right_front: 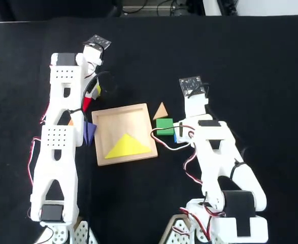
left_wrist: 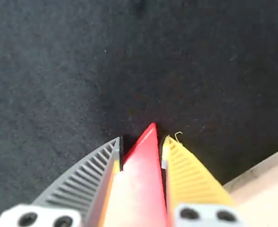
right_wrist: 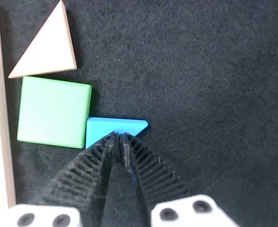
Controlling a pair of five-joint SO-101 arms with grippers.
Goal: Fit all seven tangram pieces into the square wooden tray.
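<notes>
The square wooden tray (right_front: 119, 118) lies between the arms with a yellow triangle (right_front: 126, 146) flat inside it. My left gripper (left_wrist: 142, 142) is part open around a red piece (left_wrist: 141, 175) and hangs over black cloth just beyond the tray's far left corner (left_wrist: 266, 182); from above, this gripper (right_front: 91, 97) is around the red piece (right_front: 87, 104). My right gripper (right_wrist: 118, 138) is shut, its tips resting on a blue triangle (right_wrist: 105, 128). A green square (right_wrist: 53, 111) touches that blue piece, and a tan triangle (right_wrist: 49, 49) lies beside it, right of the tray.
A dark blue piece (right_front: 90, 132) lies against the tray's left side, partly under the left arm, with a bit of orange (right_front: 70, 122) showing beside it. The green square (right_front: 164, 126) and tan triangle (right_front: 160, 111) sit close to the tray's right rim. Black cloth covers the table.
</notes>
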